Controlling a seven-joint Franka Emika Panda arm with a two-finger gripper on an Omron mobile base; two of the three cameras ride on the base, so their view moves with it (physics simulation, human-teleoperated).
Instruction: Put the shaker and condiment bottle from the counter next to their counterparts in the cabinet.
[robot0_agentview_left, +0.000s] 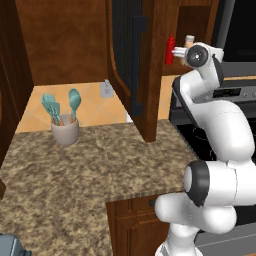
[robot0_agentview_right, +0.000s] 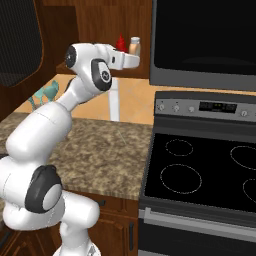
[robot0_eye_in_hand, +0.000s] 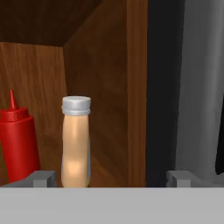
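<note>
Two grey fingertips (robot0_eye_in_hand: 43, 177) of your end effector (robot0_agentview_right: 136, 56) stand wide apart at the cabinet (robot0_agentview_left: 150, 75) opening, released and grasping nothing. Just beyond them you see the shaker (robot0_eye_in_hand: 76, 142), tan with a grey cap, upright on the cabinet shelf near the left fingertip. Beside it, slightly farther back, stands the red squeeze bottle (robot0_eye_in_hand: 16, 142). Below, the speckled bench (robot0_agentview_left: 75, 170) carries a utensil holder (robot0_agentview_left: 65, 130).

Tan shaker (robot0_eye_in_hand: 76, 142) upright just beside red squeeze bottle (robot0_eye_in_hand: 17, 142) inside cabinet (robot0_eye_in_hand: 105, 87).
</note>
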